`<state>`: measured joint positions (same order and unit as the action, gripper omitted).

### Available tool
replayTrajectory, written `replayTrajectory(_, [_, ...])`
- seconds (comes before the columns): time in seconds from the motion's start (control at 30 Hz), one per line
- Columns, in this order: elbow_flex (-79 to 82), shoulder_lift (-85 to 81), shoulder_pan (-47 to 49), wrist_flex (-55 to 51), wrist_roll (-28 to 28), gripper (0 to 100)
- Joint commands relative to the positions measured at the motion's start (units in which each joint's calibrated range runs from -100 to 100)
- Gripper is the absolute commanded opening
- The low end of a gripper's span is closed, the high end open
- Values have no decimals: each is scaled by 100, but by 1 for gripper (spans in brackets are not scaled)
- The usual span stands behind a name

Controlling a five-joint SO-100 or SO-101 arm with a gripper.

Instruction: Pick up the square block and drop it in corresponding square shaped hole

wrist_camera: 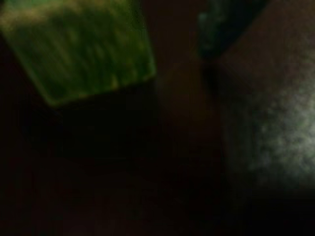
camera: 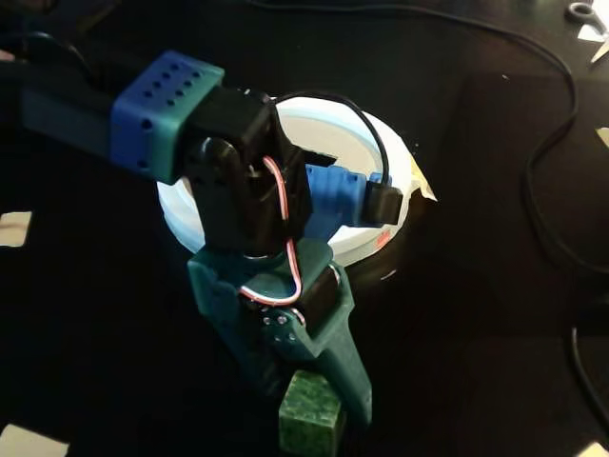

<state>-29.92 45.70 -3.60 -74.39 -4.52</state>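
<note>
In the fixed view the arm reaches down from the upper left toward the bottom edge of the picture, over a dark table (camera: 476, 314). The gripper (camera: 319, 400) is teal, pointed downward, with the block (camera: 309, 419) at its tip. The block is a mottled green cube standing on the table just below the gripper body; the longer teal finger (camera: 352, 381) runs down along the block's right side, touching it or just beside it. The other finger is hidden behind the gripper body and the block, and the gripper is about half open; whether the block is actually clamped cannot be told.

In the wrist view the picture is dark and blurred. The block (wrist_camera: 81, 49) fills the upper left as a green streaked face, and a dark teal finger (wrist_camera: 216, 29) shows at the upper right, apart from the block.

Behind the arm in the fixed view lies a white hoop (camera: 390, 224), mostly covered by the arm's blue and black parts. One dark cutout edge shows inside the hoop; the square hole cannot be made out. A black cable (camera: 552, 143) runs across the table at right.
</note>
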Motion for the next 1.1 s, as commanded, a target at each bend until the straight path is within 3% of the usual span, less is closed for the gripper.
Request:
replayTrajectory(0.0, [-433, -24, -102, 139, 29, 68])
replayTrajectory(0.6, [-624, -168, -290, 8, 34, 67])
replayTrajectory(0.87, [-624, -168, -277, 8, 34, 40])
replayTrajectory(1.07, [-624, -212, -277, 8, 34, 34])
